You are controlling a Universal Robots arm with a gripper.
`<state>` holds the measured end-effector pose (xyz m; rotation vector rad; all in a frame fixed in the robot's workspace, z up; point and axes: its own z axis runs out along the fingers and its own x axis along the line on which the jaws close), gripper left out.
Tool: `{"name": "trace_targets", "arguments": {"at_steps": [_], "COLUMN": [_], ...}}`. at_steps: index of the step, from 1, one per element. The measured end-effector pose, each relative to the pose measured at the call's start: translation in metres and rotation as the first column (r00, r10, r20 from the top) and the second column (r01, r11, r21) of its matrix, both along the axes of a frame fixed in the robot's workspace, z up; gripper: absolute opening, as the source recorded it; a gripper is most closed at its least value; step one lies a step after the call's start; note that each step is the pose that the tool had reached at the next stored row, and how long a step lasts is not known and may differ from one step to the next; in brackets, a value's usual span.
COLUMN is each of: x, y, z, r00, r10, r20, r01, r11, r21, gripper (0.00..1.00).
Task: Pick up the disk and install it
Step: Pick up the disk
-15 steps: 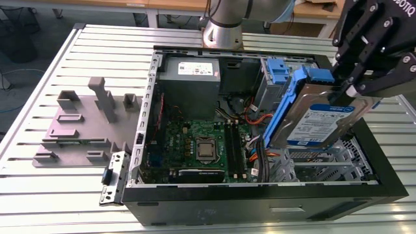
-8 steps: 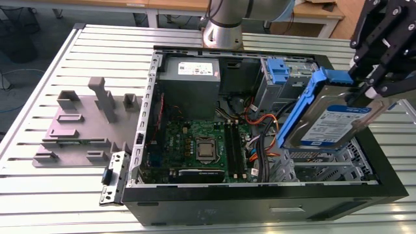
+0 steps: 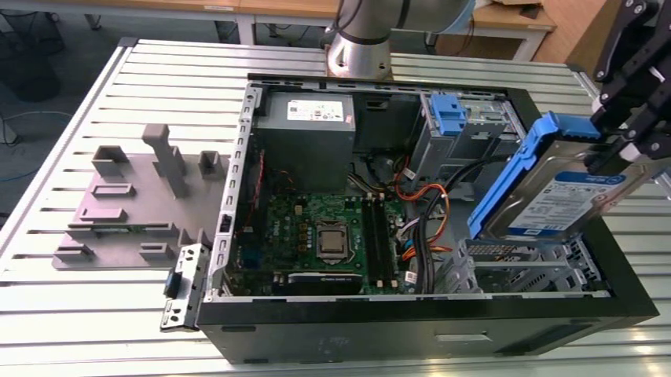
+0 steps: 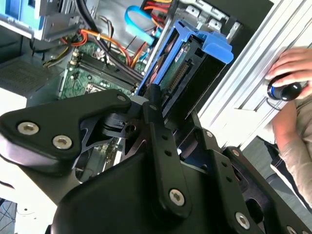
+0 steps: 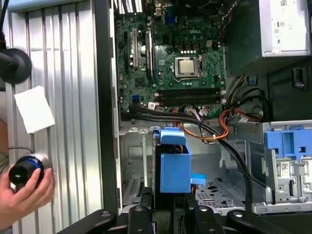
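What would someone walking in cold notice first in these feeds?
The disk, blue-railed, hangs tilted in the claw above the open computer case, at the exterior view's right. Inside the case, the green motherboard lies exposed. In the first wrist view, a person's hand rests on a dark knob on the ribbed table beside the case.

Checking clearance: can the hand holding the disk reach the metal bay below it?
Probably yes: the hand holds the disk above the bay, whose top looks open; cables run beside it.
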<state>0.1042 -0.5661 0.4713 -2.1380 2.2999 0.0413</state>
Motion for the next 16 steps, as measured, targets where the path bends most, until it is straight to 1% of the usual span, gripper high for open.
{"name": "trace_targets", "arguments": {"at_steps": [1,4,8,12,16], "x": [0.0019,0.0039,0.0059,0.0062,0.0062], "y": [0.0000,0.0000,-0.0002,-0.0015,-0.0015], "z": [-0.0003,-0.0005,-0.0036,-0.0079,-0.0085], "r00": [1.0000,1.0000,0.9999,0.9998,0.9998], "r10": [0.000,0.000,0.011,0.018,0.018], "r20": [0.0000,0.0000,0.0001,0.0001,0.0000], "r01": [0.000,0.000,-0.011,-0.018,-0.018], "r11": [1.0000,1.0000,0.9999,0.9998,0.9998], "r21": [0.0001,-0.0002,0.0001,0.0001,-0.0001], "gripper": [0.35,0.35,0.35,0.35,0.35]}}
